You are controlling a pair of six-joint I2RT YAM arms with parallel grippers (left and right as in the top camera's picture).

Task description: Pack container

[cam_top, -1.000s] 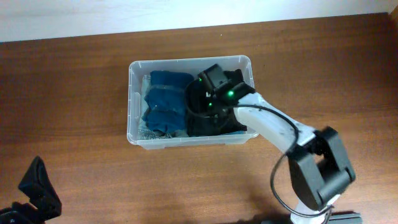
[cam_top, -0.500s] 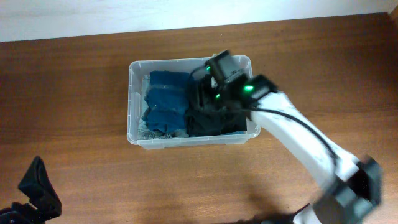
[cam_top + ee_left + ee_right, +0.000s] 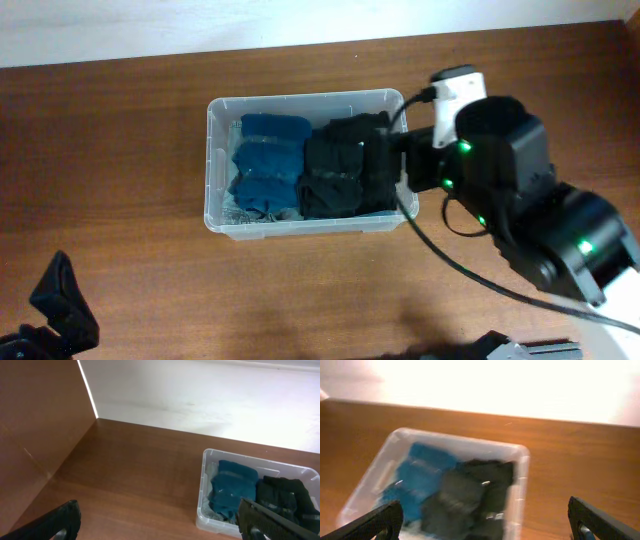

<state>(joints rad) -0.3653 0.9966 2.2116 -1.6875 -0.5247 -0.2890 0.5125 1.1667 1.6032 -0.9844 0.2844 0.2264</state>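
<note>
The clear plastic container (image 3: 212,160) stands mid-table. Folded blue cloths (image 3: 265,165) fill its left half and black cloths (image 3: 345,165) its right half. My right gripper (image 3: 400,168) hovers over the container's right rim, open, with nothing between its fingers. The blurred right wrist view looks down on the container (image 3: 522,480), the blue cloths (image 3: 420,477) and the black cloths (image 3: 465,495), with the right gripper (image 3: 485,530) spread wide. My left gripper (image 3: 55,310) hovers high above the table's front left, far from the container (image 3: 205,480). The left gripper (image 3: 160,530) is open and empty.
A white wall (image 3: 200,25) runs along the table's far edge. Bare brown wood (image 3: 120,200) lies left of the container and in front of it. The right arm's bulky body (image 3: 540,220) covers the table's right front area.
My right gripper has let go of the black cloth, opened wide and pulled back to the right, up out of the container. The black cloths stay inside. The left arm has not moved.
</note>
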